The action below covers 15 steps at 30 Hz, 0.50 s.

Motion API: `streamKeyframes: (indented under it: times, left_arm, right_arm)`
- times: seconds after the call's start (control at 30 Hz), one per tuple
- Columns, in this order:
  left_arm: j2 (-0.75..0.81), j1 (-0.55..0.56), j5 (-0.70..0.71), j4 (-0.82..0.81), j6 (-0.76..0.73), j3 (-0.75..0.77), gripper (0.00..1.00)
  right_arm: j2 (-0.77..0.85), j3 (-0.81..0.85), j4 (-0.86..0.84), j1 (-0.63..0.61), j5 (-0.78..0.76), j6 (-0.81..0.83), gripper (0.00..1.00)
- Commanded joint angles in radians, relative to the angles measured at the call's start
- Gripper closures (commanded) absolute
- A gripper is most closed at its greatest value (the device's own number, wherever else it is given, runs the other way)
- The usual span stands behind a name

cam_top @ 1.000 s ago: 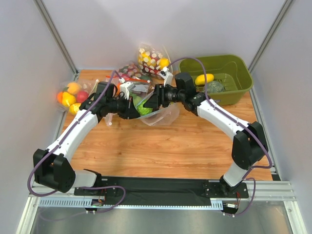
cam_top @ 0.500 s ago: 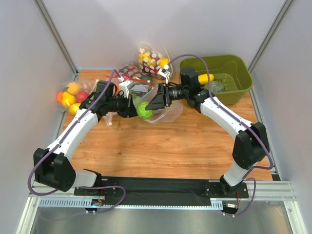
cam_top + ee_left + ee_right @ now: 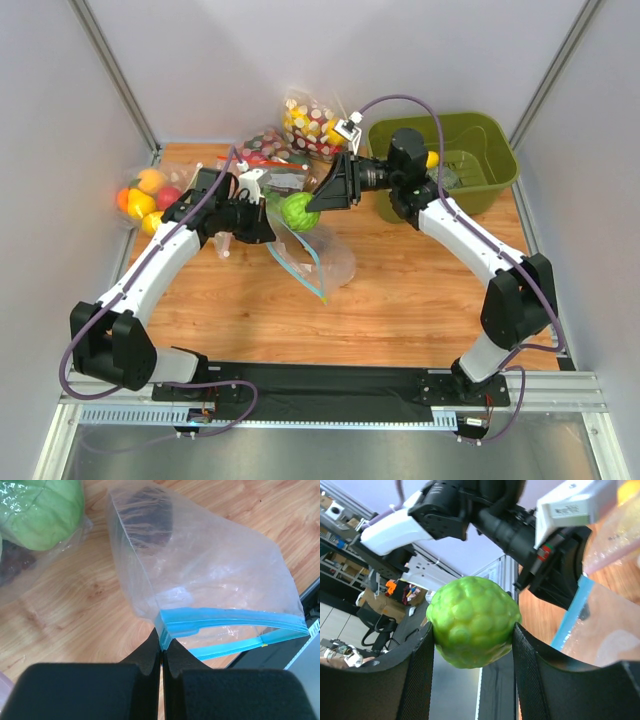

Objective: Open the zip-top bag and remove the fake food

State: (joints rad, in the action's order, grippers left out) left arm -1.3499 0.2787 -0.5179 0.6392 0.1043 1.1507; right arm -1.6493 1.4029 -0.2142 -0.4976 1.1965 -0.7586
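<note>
Top external: right hand point(image 3: 318, 203) clamps bumpy green fruit point(image 3: 297, 211); left hand point(image 3: 268, 232) pinches zip-top bag point(image 3: 305, 262) corner.

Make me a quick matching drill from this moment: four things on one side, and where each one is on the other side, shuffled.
Things:
1. bumpy green fruit
2. zip-top bag
3. yellow lemon
4. polka-dot bag

Places:
A. in the green bin
B. at the table's far edge, left of the bin
C. clamped in the right gripper, out of the bag
D. pinched at its teal-blue zipper strip by the left gripper

Pairs: 1-C, 2-D, 3-A, 4-B
</note>
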Motion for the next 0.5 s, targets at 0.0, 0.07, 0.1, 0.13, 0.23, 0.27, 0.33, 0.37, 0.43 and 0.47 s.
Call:
streamKeyframes:
  times: [0.0, 0.07, 0.1, 0.13, 0.23, 0.27, 0.33, 0.37, 0.43, 0.47]
  left_arm:
    - [0.001, -0.003, 0.010, 0.014, -0.018, 0.003, 1.00]
    - [0.005, -0.003, 0.012, 0.014, -0.020, 0.001, 1.00]
    - [0.008, -0.003, 0.010, 0.014, -0.020, 0.003, 1.00]
    - [0.008, -0.003, 0.012, 0.014, -0.020, 0.003, 1.00]
    - [0.017, -0.003, 0.007, 0.011, -0.020, 0.001, 1.00]
    - [0.020, -0.003, 0.004, 0.010, -0.021, 0.003, 1.00]
    - [0.029, -0.003, -0.011, 0.007, -0.023, 0.001, 1.00]
    - [0.035, -0.003, -0.020, 0.004, -0.022, 0.003, 1.00]
    - [0.040, -0.003, -0.042, 0.001, -0.021, 0.001, 1.00]
    - [0.043, -0.003, -0.051, -0.003, -0.023, 0.003, 1.00]
  right_arm:
    - [0.013, -0.012, -0.255, -0.001, 0.035, -0.180, 0.89]
    - [0.011, -0.005, -0.264, 0.014, 0.019, -0.186, 0.89]
    - [0.011, -0.004, -0.263, 0.024, 0.014, -0.189, 0.89]
    - [0.011, -0.004, -0.263, 0.052, 0.005, -0.191, 0.89]
    - [0.020, -0.002, -0.242, 0.128, -0.023, -0.183, 0.90]
    - [0.026, -0.001, -0.217, 0.149, -0.049, -0.148, 0.90]
    - [0.040, 0.019, -0.147, 0.207, -0.077, -0.093, 0.90]
    - [0.043, 0.031, -0.042, 0.223, -0.113, -0.008, 0.90]
    - [0.051, 0.068, 0.060, 0.272, -0.159, 0.069, 0.90]
    - [0.052, 0.080, 0.150, 0.289, -0.216, 0.102, 0.91]
